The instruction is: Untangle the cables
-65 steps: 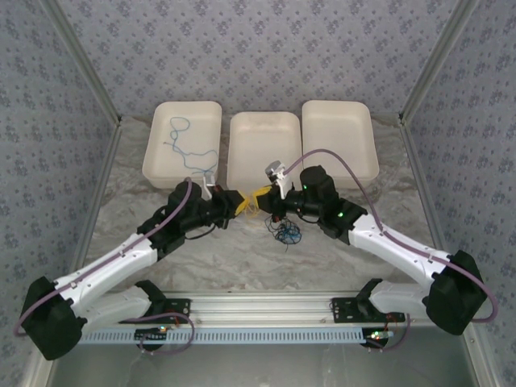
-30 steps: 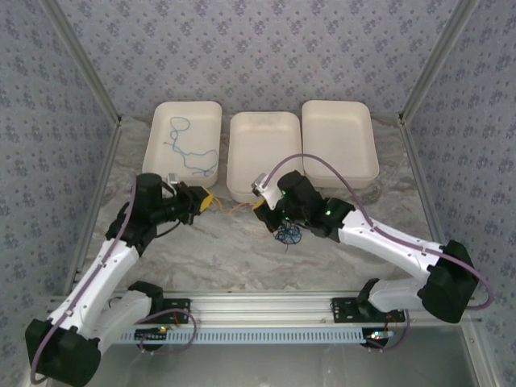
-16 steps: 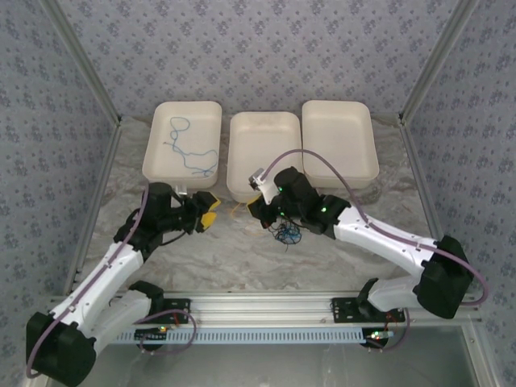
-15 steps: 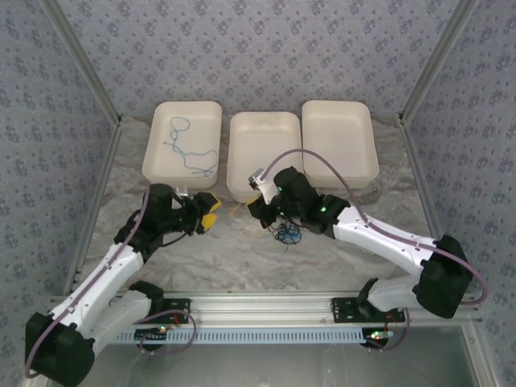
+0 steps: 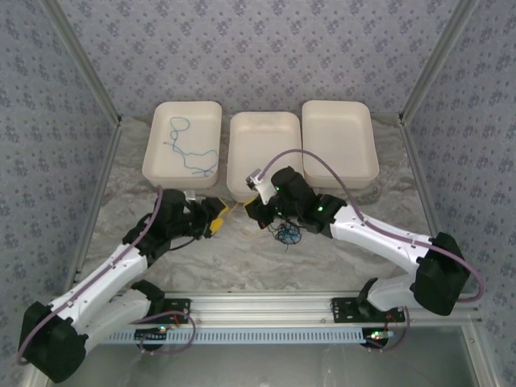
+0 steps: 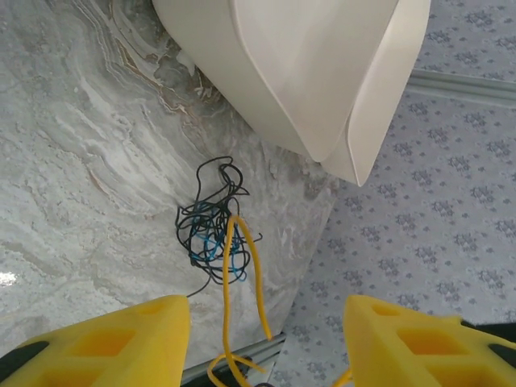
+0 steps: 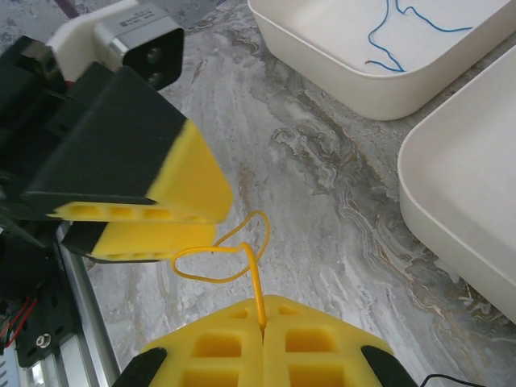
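Thin limp yellow cable [image 6: 226, 290] looped over veined grey marble tabletop [image 6: 81, 161], pinched between pressed-together blocky yellow pads of right gripper [image 7: 262, 318]. Left gripper [image 6: 266, 322] low, fingers spread, gripping nothing. Wiry black-blue tangle [image 6: 211, 234] near smooth white tray [image 6: 322, 64]. Both arms angled inward.

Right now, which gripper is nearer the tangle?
Right. The right gripper, shut on the yellow cable, sits just left of the tangle in the top view; the left gripper is open, farther left past the cable.
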Robot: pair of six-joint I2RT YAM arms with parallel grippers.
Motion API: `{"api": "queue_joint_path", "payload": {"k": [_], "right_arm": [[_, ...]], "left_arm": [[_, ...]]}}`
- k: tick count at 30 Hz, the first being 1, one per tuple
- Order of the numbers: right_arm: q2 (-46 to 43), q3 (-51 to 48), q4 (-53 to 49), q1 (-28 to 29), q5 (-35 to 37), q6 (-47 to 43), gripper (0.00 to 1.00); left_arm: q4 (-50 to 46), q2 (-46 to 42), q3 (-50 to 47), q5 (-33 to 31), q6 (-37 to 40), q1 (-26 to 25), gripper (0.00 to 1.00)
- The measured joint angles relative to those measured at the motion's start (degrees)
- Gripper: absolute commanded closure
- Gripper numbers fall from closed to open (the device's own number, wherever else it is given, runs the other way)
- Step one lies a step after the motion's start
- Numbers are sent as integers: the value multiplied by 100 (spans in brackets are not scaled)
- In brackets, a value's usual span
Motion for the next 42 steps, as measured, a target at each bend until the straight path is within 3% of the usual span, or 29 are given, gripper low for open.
{"api": "queue_joint_path", "payload": {"k": [8,19,24,28,35,42], "right_arm": [[0,0,17,61,-59,-20,100],[0,0,22,83,-59,-22,100],[0,0,22,83,-55,-61,100],[0,0,22,83,-35,-114,100],[-39,-203,98,7,-33,-184,100],[-426,-750,170,-35,-83,-306,100]], "left_arm": [[175,361,0,-11,-98,-2,63],[243,404,0,7,-219,-28,85],[234,299,0,7,-232,-61,89],[205,142,2,-17,-238,-61,100],[15,-413,4,-101,-232,44,100],[-232,-955,179,-90,-188,678,100]]}}
